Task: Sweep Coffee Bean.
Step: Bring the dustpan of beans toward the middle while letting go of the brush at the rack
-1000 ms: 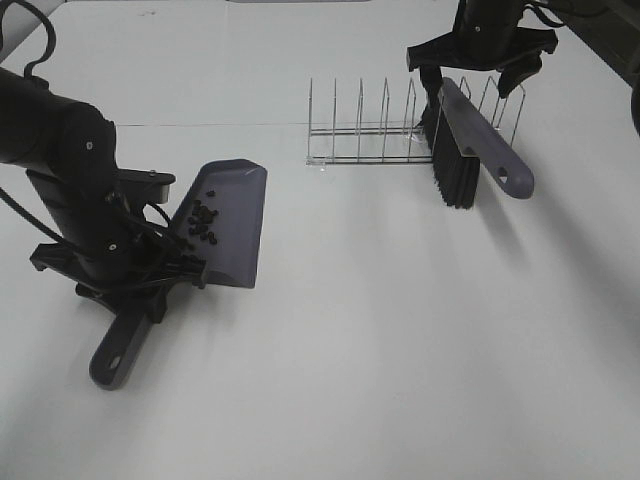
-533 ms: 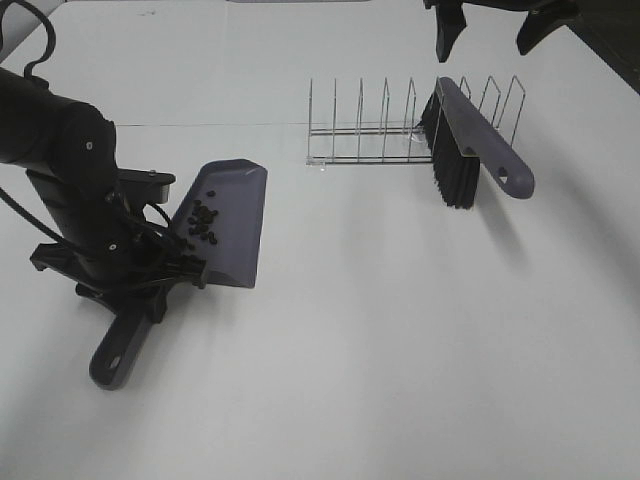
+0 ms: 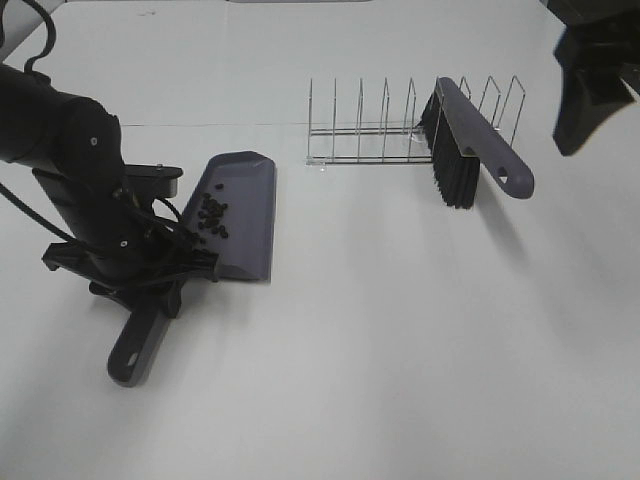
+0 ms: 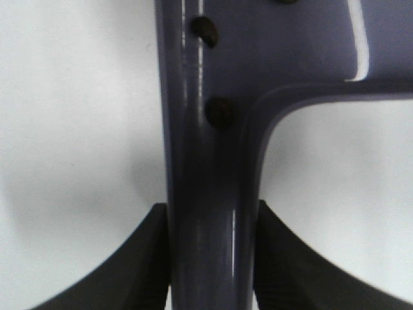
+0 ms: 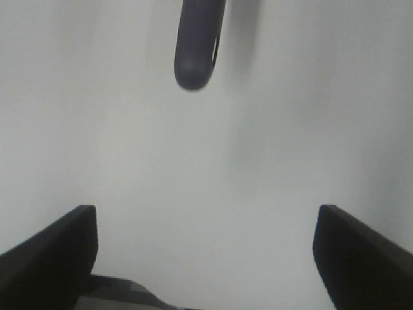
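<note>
My left gripper (image 4: 213, 258): clamped on dustpan (image 3: 243, 215) handle; coffee beans (image 3: 211, 213) in pan. My right gripper (image 5: 206, 248): spread wide, empty. Brush (image 3: 468, 147): propped in wire rack (image 3: 370, 125).

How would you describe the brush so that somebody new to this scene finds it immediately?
Find the wire rack at the back of the white table. The brush leans against its right end. Its black bristles and the hole in its grey-purple handle separate it from the dustpan, which holds coffee beans.
</note>
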